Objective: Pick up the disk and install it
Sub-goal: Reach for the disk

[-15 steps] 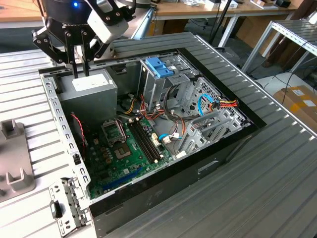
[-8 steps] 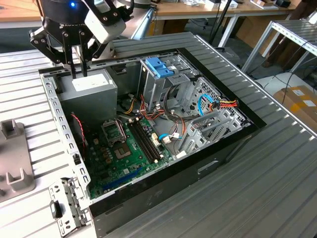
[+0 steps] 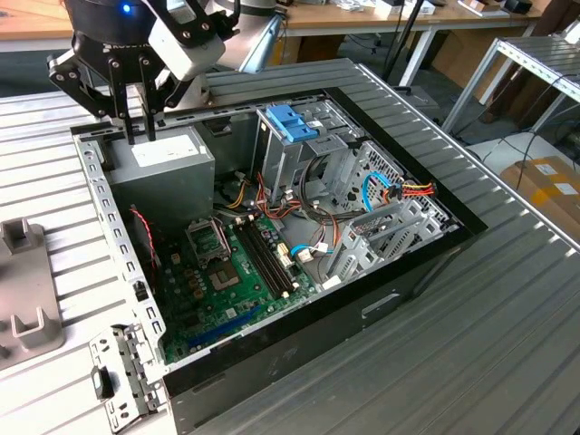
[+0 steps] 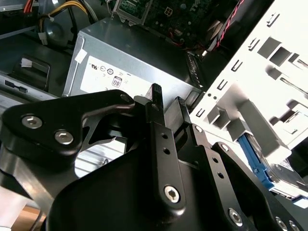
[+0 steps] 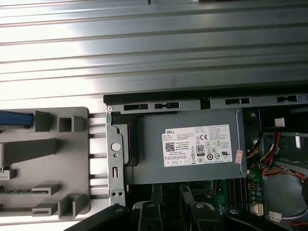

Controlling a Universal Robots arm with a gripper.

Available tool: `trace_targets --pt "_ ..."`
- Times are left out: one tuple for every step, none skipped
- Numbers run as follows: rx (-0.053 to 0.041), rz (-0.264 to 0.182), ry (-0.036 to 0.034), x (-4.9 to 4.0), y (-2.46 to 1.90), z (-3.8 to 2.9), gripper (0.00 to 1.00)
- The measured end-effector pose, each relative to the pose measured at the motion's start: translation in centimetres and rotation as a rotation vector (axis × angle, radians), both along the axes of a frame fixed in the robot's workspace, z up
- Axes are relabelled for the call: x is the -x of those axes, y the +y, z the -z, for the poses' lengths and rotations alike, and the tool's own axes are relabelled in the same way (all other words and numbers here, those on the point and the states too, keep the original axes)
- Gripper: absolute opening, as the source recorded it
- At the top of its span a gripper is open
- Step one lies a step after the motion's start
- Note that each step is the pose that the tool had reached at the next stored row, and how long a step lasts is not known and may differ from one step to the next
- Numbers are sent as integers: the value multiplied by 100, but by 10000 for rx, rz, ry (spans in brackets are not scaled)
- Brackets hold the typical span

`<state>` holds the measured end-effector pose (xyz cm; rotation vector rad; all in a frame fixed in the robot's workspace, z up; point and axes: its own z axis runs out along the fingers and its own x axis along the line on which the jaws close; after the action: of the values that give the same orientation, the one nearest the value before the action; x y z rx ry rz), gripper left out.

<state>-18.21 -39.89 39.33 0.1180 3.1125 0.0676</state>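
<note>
My gripper point(image 3: 141, 134) hangs over the far left corner of the open computer case point(image 3: 426, 272), just above the grey power supply point(image 3: 163, 168). Its two black fingers stand close together with nothing between them; in the second wrist view the fingertips point(image 4: 156, 92) point at the power supply's label. The disk point(image 4: 257, 161) shows as a blue-framed edge resting in the light grey holder point(image 4: 250, 110) beside the case. In the first wrist view its blue edge point(image 5: 15, 119) lies at the end of that holder point(image 5: 53, 159), off to the side of the gripper point(image 5: 171, 195).
Inside the case an upright metal drive cage point(image 3: 313, 168) carries a fixed blue bracket point(image 3: 294, 122). The green motherboard point(image 3: 227, 272) and loose cables point(image 3: 399, 192) fill the case floor. The grey holder point(image 3: 27, 290) stands on the ribbed metal table point(image 3: 507, 344) at the exterior view's left.
</note>
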Motion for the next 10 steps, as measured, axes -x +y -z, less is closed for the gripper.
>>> trace_targets --pt "0 0 0 6 0 0 29" --pt "0 0 0 12 0 0 29" --pt "0 0 0 16 0 0 29" --pt "0 0 0 23 0 0 29" --pt "0 0 0 30 0 0 29" --pt "0 0 0 34 0 0 29" --pt "0 0 0 42 0 0 29" --pt "0 0 0 50 0 0 29" --pt "0 0 0 55 0 0 29" --pt "0 0 0 59 0 0 29"
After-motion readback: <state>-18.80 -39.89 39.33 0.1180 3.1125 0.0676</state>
